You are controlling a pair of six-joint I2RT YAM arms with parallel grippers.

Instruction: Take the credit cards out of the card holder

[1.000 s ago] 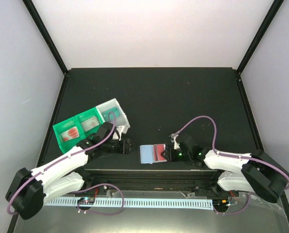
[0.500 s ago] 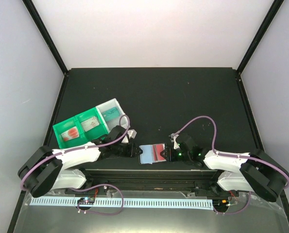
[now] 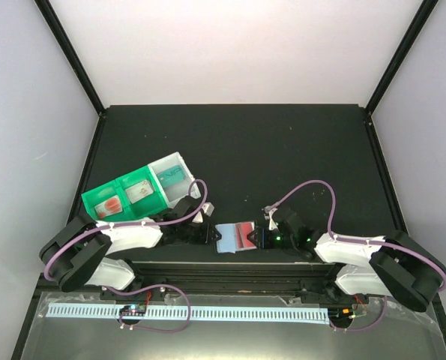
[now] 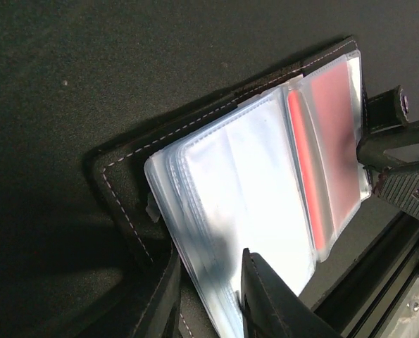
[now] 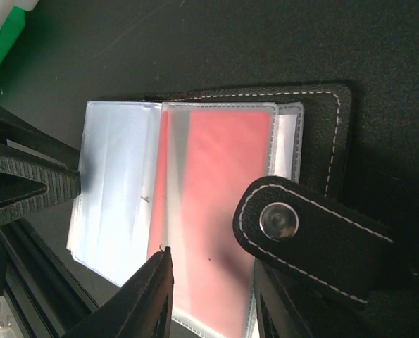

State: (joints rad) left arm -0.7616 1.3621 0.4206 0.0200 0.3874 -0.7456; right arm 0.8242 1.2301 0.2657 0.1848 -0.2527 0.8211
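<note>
The card holder (image 3: 228,238) lies open near the table's front edge, a black stitched cover with pale-blue clear sleeves (image 4: 244,190). A red credit card (image 5: 216,204) sits in the right-hand sleeve, also seen in the left wrist view as the same card (image 4: 332,134). My left gripper (image 4: 210,257) is closed over the holder's left edge, with the stack of sleeves between its fingers. My right gripper (image 5: 209,271) is open over the red card's sleeve, just beside the snap strap (image 5: 301,232). From above, the left gripper (image 3: 208,234) and the right gripper (image 3: 261,237) flank the holder.
A green two-compartment tray (image 3: 95,214) stands at the left with a card in each compartment. A white bin (image 3: 184,161) adjoins it and holds a teal card. The black rail (image 3: 230,271) runs along the near edge just in front of the holder.
The left arm has swung right from beside the tray to the holder's left edge, and its jaws have narrowed onto the sleeves. The right gripper has stayed in place.
</note>
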